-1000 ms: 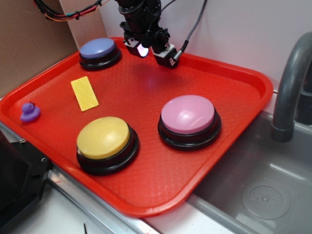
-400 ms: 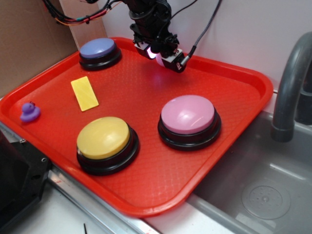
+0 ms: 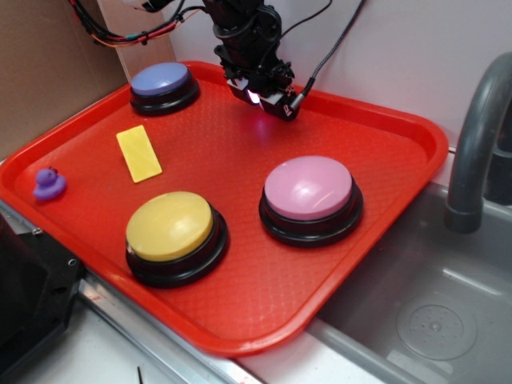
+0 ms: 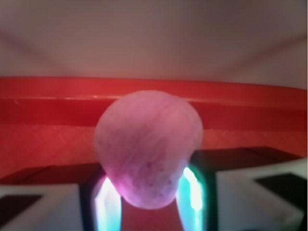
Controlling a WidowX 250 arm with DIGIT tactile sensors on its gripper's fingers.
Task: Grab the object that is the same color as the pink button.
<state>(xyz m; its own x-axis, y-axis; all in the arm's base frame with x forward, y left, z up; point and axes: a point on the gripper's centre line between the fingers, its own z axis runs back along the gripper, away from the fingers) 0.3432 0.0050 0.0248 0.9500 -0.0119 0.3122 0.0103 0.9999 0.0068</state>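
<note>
The pink ball (image 4: 147, 144) is in the middle of the wrist view, its lower half pinched between my two lit fingers (image 4: 103, 202), which press into its sides. In the exterior view my gripper (image 3: 258, 93) is low over the back of the red tray (image 3: 240, 152), shut on the pink ball (image 3: 254, 98), of which only a small glowing spot shows. The large pink button (image 3: 309, 188) with its black base stands on the tray nearer the front and to the right, apart from the gripper.
On the tray are a yellow button (image 3: 170, 226), a blue-purple button (image 3: 160, 79), a flat yellow rectangle (image 3: 138, 153) and a purple duck (image 3: 49, 184). The tray's back rim (image 4: 48, 91) lies just past the ball. A grey faucet (image 3: 472, 136) and sink (image 3: 424, 304) are at right.
The gripper has shifted a little right and down toward the tray's back, and its jaws have closed from wide open onto the pink ball.
</note>
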